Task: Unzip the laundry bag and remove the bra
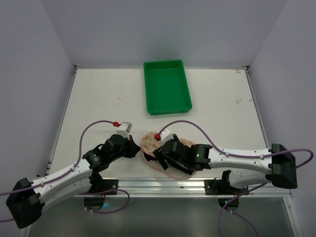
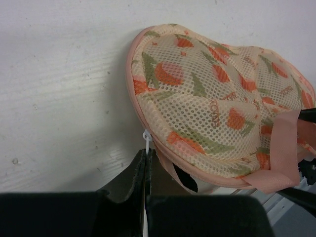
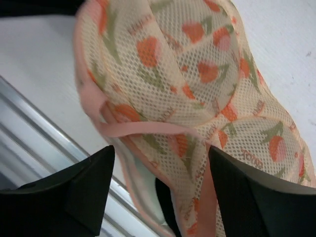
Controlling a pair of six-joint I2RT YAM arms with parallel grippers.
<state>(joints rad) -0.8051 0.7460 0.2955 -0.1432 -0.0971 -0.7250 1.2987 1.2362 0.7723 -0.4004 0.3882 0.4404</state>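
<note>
The laundry bag (image 1: 149,142) lies near the table's front edge, pink-edged mesh with an orange floral print. My left gripper (image 1: 136,150) meets its left end. In the left wrist view the bag (image 2: 217,98) fills the right side, and my left gripper (image 2: 146,154) is shut on the thin white zipper pull (image 2: 146,138). Beside it the zipper gapes a little, showing a dark gap (image 2: 186,180). My right gripper (image 3: 160,153) stands open astride the bag's (image 3: 187,74) lower edge, under its pink loop (image 3: 148,129). The bra is partly visible inside.
A green rectangular tray (image 1: 168,63) stands at the back middle of the table. An aluminium rail (image 1: 163,185) runs along the front edge just in front of the bag. Grey walls close in both sides.
</note>
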